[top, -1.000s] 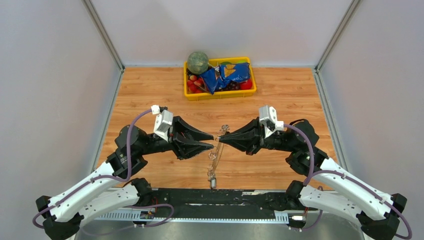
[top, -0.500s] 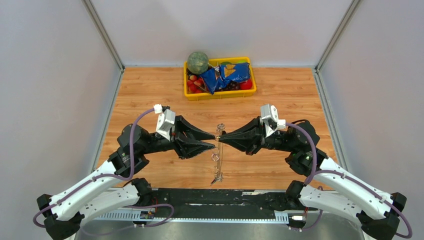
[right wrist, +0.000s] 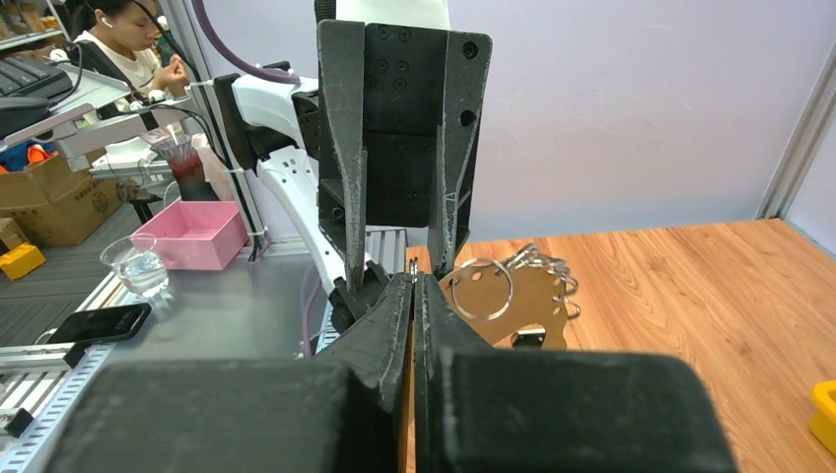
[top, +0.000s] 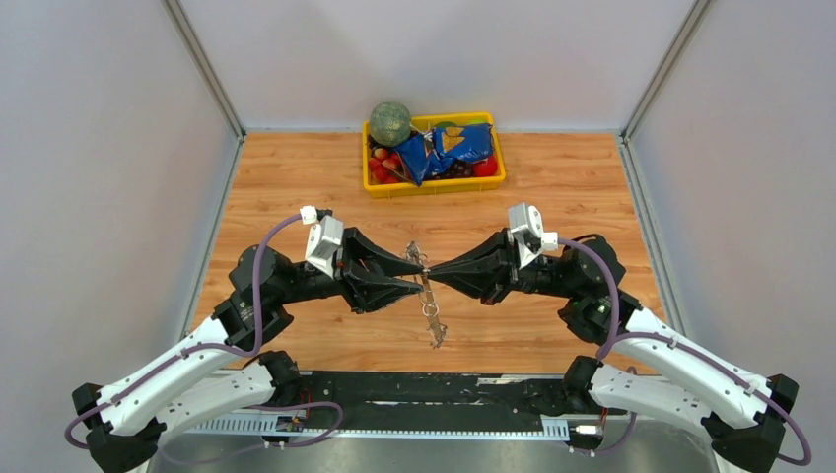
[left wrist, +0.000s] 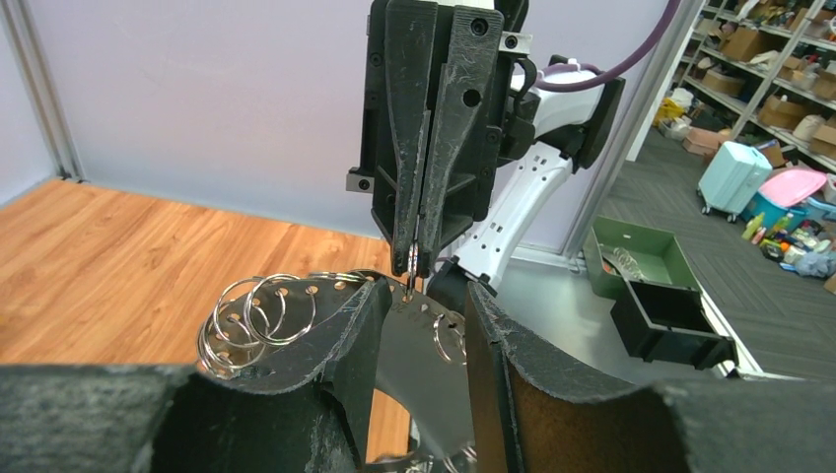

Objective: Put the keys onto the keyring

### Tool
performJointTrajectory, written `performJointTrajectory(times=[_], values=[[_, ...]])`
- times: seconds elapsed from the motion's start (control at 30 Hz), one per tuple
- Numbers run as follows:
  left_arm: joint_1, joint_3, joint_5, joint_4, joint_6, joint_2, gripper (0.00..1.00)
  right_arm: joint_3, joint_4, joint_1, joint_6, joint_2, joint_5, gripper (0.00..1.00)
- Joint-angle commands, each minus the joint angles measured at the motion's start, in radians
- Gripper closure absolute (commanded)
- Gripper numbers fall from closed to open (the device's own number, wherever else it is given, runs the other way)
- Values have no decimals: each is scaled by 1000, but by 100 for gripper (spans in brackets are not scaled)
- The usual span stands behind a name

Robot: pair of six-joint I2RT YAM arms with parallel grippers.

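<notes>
Keyring (top: 430,305): held in the air over the middle of the worktop, between two tools that meet tip to tip, its fringe of small rings trailing toward the near edge.

Change noted: a second ago the tools stood slightly apart and the trailing end reached nearer the near edge. The right tool has since closed in and the fringe slants the other way. Judged a regrip or steadying of the ring. No key shows in either tool, so threading looks not yet begun.

Left tool (top: 420,275): half spread, not gripping the loop.

Right tool (right wrist: 414,281): pressed together, pinching a small link of the keyring.

Yellow tray (top: 434,186): middle of the far edge. Contents: green ball (top: 390,123), blue packet (top: 449,150), red pieces (top: 383,166).
</notes>
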Motion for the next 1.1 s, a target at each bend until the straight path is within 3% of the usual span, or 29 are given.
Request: performJointTrajectory(times=[0.0,0.1,0.17,0.3,0.53,0.63,0.73,0.83,0.97,1.07], values=[[5,31,8,47,1,-6,56,55,81,12,16,4,4,100],[5,31,8,47,2,-8,59,57,82,16,14,8,5,100],[6,32,7,46,3,-8,67,57,82,17,13,8,9,100],[7,37,8,39,6,-7,98,61,76,20,11,5,10,100],[6,62,2,-26,37,-11,100,75,-33,21,-35,-12,32,98],[6,103,-8,-109,70,-1,100,98,-154,20,-83,-26,53,88],[6,142,-16,-228,100,9,100,149,-295,21,-132,-25,61,69],[6,201,-28,-347,150,34,100,209,-449,20,-186,-24,105,57],[7,287,-2,-524,227,81,100,285,-605,21,-263,4,112,49],[5,361,41,-652,273,119,100,372,-749,20,-326,74,96,48]])
